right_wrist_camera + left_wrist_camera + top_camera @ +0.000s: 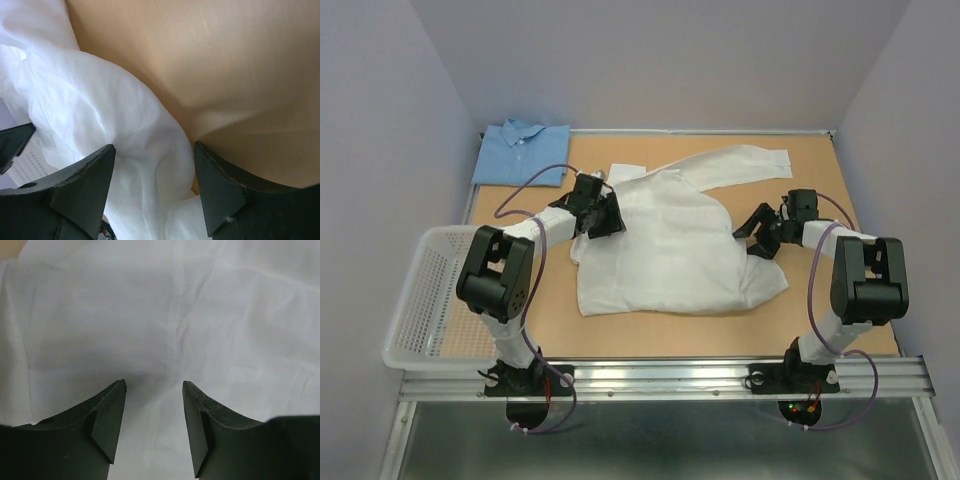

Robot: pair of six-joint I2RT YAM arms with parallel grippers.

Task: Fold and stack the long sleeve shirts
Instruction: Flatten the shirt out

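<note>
**A:** How do the grippers stand?

**B:** The left gripper (603, 215) has its jaws apart and empty, just over the white shirt (670, 245) at its far left part. The right gripper (760, 235) is spread wide at the shirt's right edge, with cloth under it and nothing pinched.

**A:** And how does the shirt lie?

**B:** It lies spread mid-table (820, 180), one sleeve stretched toward the far right corner. The blue shirt (523, 152) sits folded in the far left corner, collar facing the back wall. The basket (425, 300) is at the near left, beside the left arm.
</note>
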